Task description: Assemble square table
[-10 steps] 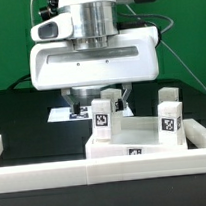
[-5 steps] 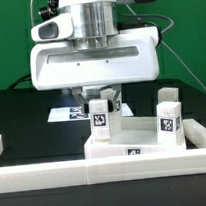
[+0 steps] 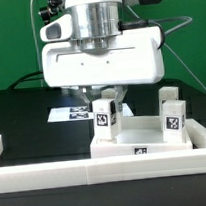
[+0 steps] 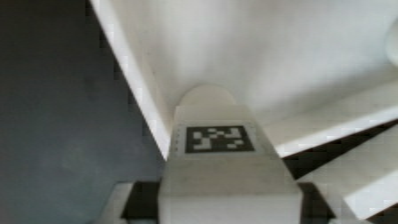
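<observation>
The square tabletop [image 3: 144, 140] is a white plastic slab lying flat at the front edge of the black counter, toward the exterior view's right front corner, pressed close against the long white rail [image 3: 57, 175] that edges the workspace. One leg [image 3: 172, 119] stands upright on the slab's corner nearest the exterior view's right. A second leg [image 3: 105, 115], short, blocky and tagged, stands upright over the slab's corner toward the exterior view's left, under the arm.

These parts look like rigid moulded plastic: light, stiff, unlikely to bend or crack under a firm pinch, but smooth enough to slip or twist if held off-centre. The leg's flat opposite sides offer the best hold, taken high up so that its lower end stays free to seat in the slab. The tabletop is broad and thin; its rimmed edge is probably the only place two fingers could clamp it.

The gripper [image 4: 214, 185] is closed narrowly on the second leg. In the wrist view its fingers [image 4: 146, 203] sit on either side of the leg's upper end, with the tag facing the camera between them, and no gap shows at either side. The exterior view agrees: the leg stands straight below the hand. Whether the leg's foot is already seated in the slab cannot be told, since the joint is hidden behind the leg itself.

The marker board [image 3: 70, 114] lies flat farther back, behind the arm.
</observation>
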{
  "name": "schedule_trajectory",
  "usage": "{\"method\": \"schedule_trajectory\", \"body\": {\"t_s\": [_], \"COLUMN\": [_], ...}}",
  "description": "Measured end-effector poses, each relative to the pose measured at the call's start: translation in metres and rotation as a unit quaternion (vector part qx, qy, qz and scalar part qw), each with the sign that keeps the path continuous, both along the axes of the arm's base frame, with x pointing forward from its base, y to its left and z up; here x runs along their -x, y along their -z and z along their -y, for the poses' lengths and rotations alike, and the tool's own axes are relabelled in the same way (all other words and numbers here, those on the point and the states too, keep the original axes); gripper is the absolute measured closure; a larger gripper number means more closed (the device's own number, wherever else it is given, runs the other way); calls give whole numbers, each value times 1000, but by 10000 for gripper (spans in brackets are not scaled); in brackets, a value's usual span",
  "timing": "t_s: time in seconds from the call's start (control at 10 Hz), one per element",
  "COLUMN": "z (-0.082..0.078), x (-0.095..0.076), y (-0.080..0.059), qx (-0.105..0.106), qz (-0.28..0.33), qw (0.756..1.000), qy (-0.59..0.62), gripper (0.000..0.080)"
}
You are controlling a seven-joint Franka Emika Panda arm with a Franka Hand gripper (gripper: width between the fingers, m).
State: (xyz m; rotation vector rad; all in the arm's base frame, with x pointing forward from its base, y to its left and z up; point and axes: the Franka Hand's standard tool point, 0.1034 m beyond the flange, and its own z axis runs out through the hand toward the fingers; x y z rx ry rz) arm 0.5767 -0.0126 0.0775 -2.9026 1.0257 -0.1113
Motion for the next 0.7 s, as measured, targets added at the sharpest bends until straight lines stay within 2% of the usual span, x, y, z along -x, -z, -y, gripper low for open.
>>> {"method": "schedule_trajectory", "body": {"t_s": [0.3, 0.6, 0.7], "z": [-6, -14, -15], "x": [-3, -3, -4], "y": [0, 1, 1], "qx": [-14, -28, -31], "qz": [-4, -17, -17], "qw": [989, 960, 957], "qy": [145, 277, 288], "gripper": [511, 509, 509]}}
